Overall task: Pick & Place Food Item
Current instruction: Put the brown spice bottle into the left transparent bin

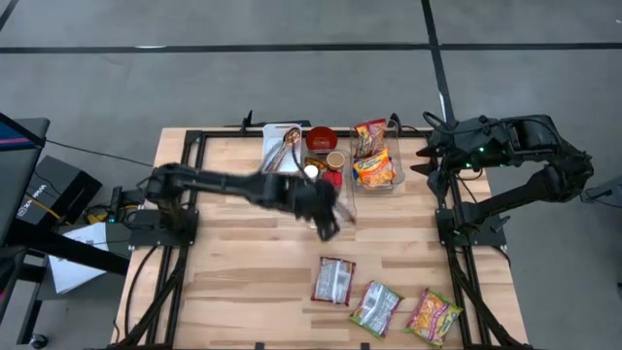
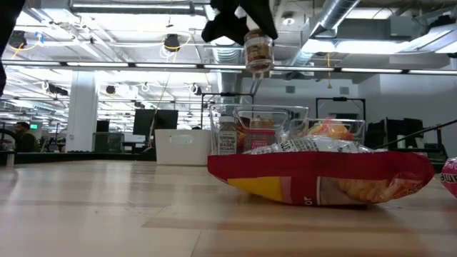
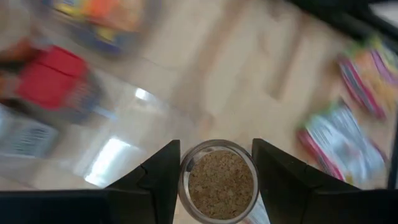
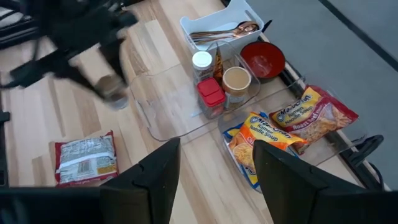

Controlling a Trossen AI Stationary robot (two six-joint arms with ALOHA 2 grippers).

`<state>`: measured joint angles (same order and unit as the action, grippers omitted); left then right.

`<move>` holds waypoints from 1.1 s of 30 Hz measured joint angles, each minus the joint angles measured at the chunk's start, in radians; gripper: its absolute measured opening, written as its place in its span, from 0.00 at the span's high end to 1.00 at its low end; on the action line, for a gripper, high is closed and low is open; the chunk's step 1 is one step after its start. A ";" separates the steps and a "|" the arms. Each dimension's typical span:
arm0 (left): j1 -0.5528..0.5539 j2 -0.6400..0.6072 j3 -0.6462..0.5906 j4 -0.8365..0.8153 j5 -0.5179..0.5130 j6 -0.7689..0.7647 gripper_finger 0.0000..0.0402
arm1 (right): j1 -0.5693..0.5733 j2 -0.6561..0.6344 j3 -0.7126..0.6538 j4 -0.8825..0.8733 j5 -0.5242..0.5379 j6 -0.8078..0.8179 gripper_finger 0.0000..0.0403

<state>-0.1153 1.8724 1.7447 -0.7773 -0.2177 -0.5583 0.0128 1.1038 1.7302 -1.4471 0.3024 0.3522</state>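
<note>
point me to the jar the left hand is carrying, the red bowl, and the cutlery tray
spice jar (image 3: 219, 182), left wrist view, on its grainy contents.
red bowl (image 4: 263, 60), right wrist view, inner surface.
cutlery tray (image 4: 245, 12), right wrist view, white rim.

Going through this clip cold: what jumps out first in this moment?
The left gripper holds a small glass jar of tan granules in the air above the table's middle, just beside the clear bin of condiment jars. Near the front edge lie three snack packets, the red and yellow packet filling the low view. The right gripper waits open over the table's right side, holding nothing.
</note>
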 joint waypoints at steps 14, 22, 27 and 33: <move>0.262 -0.039 0.001 0.027 0.051 -0.049 0.58 | 0.000 0.001 0.000 0.000 0.059 0.125 0.51; 0.245 0.035 0.000 -0.020 0.017 -0.131 0.58 | 0.000 0.003 0.000 0.000 0.065 0.194 0.51; 0.222 0.073 -0.007 -0.010 -0.031 -0.203 0.58 | 0.000 0.004 0.000 0.000 0.065 0.220 0.51; 0.184 0.082 -0.077 0.030 -0.166 -0.348 0.58 | 0.000 0.004 0.000 -0.009 0.065 0.236 0.51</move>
<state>0.0691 1.9544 1.6680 -0.7478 -0.3832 -0.9062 0.0124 1.1080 1.7298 -1.4563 0.3675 0.5880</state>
